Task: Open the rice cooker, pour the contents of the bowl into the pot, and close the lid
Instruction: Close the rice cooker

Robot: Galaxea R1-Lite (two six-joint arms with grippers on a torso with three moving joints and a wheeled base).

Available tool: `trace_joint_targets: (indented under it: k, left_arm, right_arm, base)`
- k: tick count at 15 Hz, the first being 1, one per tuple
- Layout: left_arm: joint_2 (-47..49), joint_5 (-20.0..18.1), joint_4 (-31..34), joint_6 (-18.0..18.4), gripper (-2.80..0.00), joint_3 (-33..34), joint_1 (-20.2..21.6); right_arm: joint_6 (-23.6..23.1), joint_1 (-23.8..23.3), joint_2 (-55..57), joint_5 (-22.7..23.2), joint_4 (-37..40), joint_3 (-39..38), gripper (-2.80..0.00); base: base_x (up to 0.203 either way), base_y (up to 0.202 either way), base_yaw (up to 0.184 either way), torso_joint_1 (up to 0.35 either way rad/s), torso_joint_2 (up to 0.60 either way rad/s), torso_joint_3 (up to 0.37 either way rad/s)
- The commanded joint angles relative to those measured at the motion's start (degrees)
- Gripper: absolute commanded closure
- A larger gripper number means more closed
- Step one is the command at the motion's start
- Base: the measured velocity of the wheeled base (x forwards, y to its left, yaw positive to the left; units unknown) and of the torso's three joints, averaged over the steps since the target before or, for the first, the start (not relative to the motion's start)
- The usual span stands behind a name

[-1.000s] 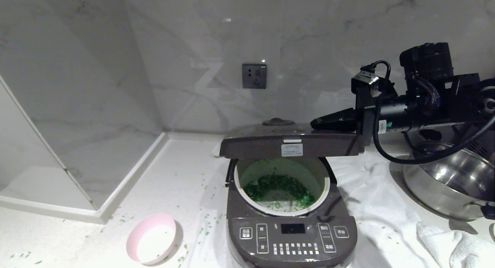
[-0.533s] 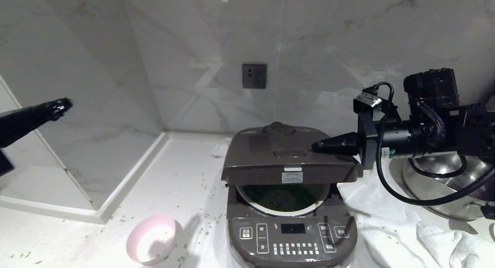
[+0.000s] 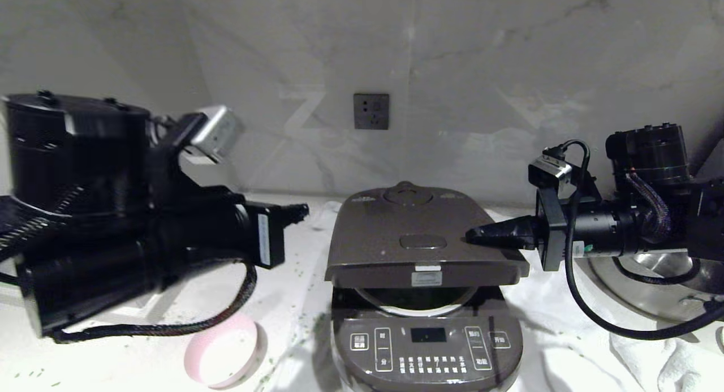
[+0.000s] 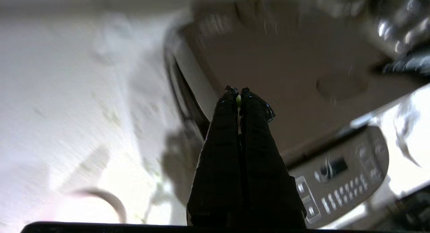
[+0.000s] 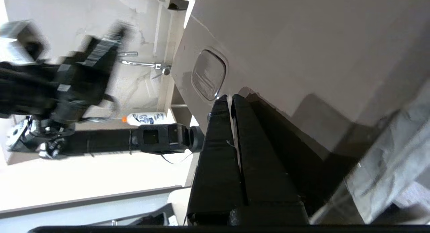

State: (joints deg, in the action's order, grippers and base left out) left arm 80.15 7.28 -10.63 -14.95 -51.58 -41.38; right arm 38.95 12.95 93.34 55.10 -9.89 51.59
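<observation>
The right gripper [image 3: 472, 235], fingers pressed together and empty, rests on the right side of the lid [image 3: 421, 242], which hangs just short of shut over the rice cooker [image 3: 425, 338]. The left gripper [image 3: 300, 212], closed on a tiny green bit, hovers left of the lid above the emptied bowl [image 3: 223, 358]. Pushing so far off-centre could let the tips skid off, leaving the latch uncaught.

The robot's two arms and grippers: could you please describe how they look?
Both arms are black, with bulky cylindrical joints and braided black cables looping beneath. The left gripper and right gripper each have two tapered black fingers. A small silver-grey camera box sits above each wrist.
</observation>
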Motion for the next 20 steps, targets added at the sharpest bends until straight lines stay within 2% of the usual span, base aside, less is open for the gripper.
trace_joint_targets:
  k: [1,8,14,20]
  left_arm:
    - [5.29,0.26,-0.18,-1.18,0.00,1.39,-3.33]
    - [7.19,1.62,-4.73,-1.77,0.00,4.93,-8.61]
    - [11.87,1.90,-7.85,-2.72,0.00,6.35,-8.72]
    - [14.42,1.86,-10.82,-2.72,0.00,6.82,-8.66]
  right_arm:
    - [0.25,-0.03,-1.56,0.29,-0.51,-2.77,0.00]
    - [0.16,-0.03,-2.29,0.33,-0.63,-6.63,0.00]
    - [0.16,-0.11,-3.08,0.28,-3.21,-11.09,0.00]
    - [0.16,-0.29,-2.74,0.00,-3.81,-11.93,0.00]
  base:
    - [0.000,0.000,0.000,0.000,0.00,0.000]
    - [0.000,0.000,0.000,0.000,0.00,0.000]
    - [0.000,0.000,0.000,0.000,0.00,0.000]
    - [0.000,0.000,0.000,0.000,0.00,0.000]
